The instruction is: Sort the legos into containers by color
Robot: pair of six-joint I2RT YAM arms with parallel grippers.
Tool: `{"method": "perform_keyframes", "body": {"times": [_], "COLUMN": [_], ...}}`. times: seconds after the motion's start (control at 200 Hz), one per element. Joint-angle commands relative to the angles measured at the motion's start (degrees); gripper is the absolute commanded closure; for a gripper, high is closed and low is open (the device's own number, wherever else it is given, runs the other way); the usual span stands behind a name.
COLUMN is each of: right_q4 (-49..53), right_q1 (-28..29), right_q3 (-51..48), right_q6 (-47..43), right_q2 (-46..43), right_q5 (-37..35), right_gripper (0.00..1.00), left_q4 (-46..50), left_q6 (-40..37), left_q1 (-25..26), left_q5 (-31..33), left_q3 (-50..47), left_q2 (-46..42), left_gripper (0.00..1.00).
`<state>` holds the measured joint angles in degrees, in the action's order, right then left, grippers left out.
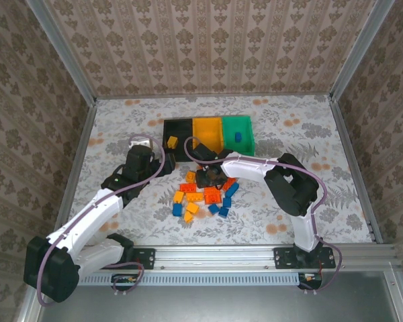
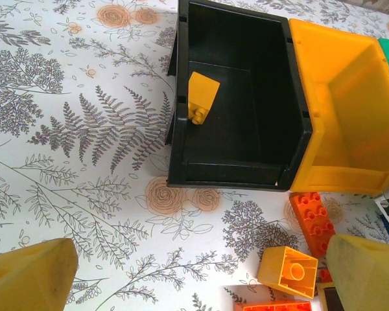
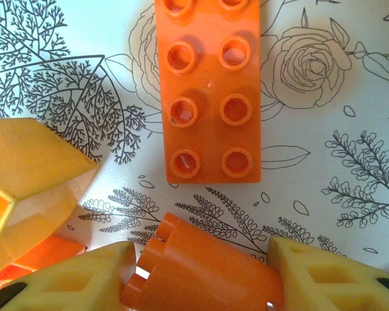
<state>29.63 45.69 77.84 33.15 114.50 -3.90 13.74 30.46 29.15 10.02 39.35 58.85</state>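
From above, the three joined bins sit at the far side of the table: the black bin [image 1: 181, 127] holds one yellow brick [image 1: 172, 141], the yellow-orange bin [image 1: 208, 126] looks empty, and the green bin [image 1: 237, 124] holds a blue brick [image 1: 236, 137]. The unsorted legos [image 1: 205, 196] lie in a loose pile just in front of them. The right gripper [image 1: 207, 177] is down in the far edge of that pile, and the left gripper [image 1: 160, 159] hangs beside the black bin.

The left wrist camera shows its fingers [image 2: 29, 278] spread wide and holding nothing, above bare table.

In the right wrist camera, the pincer is narrowed onto a small red-orange brick [image 3: 207, 269]. The brick lies on its side with its studs against one pad, and both pads seem to touch it. A long red-orange brick [image 3: 211, 91] lies just beyond, and a yellow block [image 3: 32, 175] sits close beside one finger.

I think the hold looks awkward. With studs on one pad and a flat wall on the other, the brick could twist or pop out during the lift. The nearby yellow block may get dragged along. The left arm also crowds the way to the bins.
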Motion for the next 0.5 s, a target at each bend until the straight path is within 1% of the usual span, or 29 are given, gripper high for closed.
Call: {"method": "perform_keyframes", "body": {"times": [0.0, 0.16, 0.365, 0.495], "right_q4": [1.3, 1.4, 1.3, 2.1], "right_q1": [0.3, 0.3, 0.0, -2.3], "right_q3": [-0.9, -1.9, -2.0, 1.9], "right_q6": [0.0, -0.2, -0.8, -2.1], "right_q2": [-0.9, -4.2, -10.3, -11.9], "right_q5": [-0.4, -1.5, -2.5, -3.5], "right_gripper": [0.52, 0.57, 0.58, 0.57], "left_q4": [-0.3, -0.3, -0.1, -0.7], "left_q6": [1.1, 1.0, 0.9, 0.8], "left_q1": [-0.2, -0.2, -0.2, -0.1], "left_q5": [-0.8, -0.9, -0.9, -1.3], "left_q3": [-0.1, 0.0, 0.4, 0.1], "left_q2": [-0.1, -0.3, -0.7, -1.5], "left_gripper": [0.0, 0.0, 0.0, 0.0]}}
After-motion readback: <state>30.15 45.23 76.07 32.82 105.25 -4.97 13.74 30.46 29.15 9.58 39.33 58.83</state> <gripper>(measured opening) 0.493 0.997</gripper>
